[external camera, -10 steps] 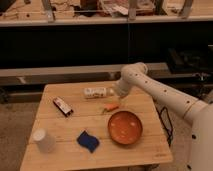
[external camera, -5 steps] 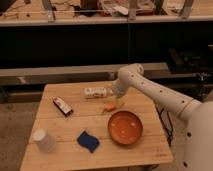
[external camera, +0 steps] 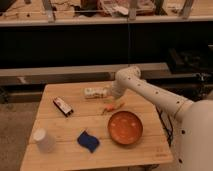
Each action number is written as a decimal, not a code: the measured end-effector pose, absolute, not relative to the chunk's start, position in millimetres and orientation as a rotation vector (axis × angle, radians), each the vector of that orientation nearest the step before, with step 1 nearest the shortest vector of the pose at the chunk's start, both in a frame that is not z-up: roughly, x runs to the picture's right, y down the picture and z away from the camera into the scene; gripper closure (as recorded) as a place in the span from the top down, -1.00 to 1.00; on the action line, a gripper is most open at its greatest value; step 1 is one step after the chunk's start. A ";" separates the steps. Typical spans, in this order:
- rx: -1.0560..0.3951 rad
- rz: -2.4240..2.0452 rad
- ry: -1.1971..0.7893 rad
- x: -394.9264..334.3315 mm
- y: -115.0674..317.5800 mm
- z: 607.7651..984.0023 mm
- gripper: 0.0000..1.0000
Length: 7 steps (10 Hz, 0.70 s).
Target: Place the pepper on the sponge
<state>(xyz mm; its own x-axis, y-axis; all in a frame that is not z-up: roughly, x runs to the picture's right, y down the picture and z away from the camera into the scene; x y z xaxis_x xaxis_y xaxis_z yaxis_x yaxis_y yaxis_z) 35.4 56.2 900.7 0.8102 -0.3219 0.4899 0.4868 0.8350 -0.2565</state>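
- Pepper (external camera: 114, 107): lies on the wooden table (external camera: 70, 122), just beyond the far rim of the bowl (external camera: 125, 127) and in front of a white carton (external camera: 95, 93) lying on its side.
- Sponge (external camera: 88, 141): flat on the table near the front edge, left of the bowl and well apart from the pepper. Nothing rests on it.
- Gripper (external camera: 112, 99): at the end of the white arm, which reaches in from the right. It is over the table, at the pepper.
- Grip state: cannot tell whether the gripper is closed on the pepper or only poised at it. From this angle the two merge.
- Progress (judgement): the goal is not met, since pepper and sponge are apart. The step in hand looks like the pickup.
- What is left: securing the pepper, carrying it toward the front-left past the bowl's rim, and setting it down on the sponge.
- Bowl: upright and open. The interior shows only its own orange-brown surface, so it appears empty.
- White cup (external camera: 44, 141): stands at the front-left corner. Its inside is not visible, so contents are unknown.
- Dark packet (external camera: 63, 106): lies left of centre, clear of the carry path.
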 end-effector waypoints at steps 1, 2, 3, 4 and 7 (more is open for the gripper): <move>-0.387 -0.446 -0.451 35.0 60.4 906.8 0.60; -0.387 -0.450 -0.452 33.8 61.3 909.5 0.60; -0.390 -0.451 -0.452 33.4 61.9 912.0 0.60; -0.398 -0.450 -0.451 34.8 64.0 914.8 0.60; -0.428 -0.449 -0.443 38.4 71.8 922.5 0.60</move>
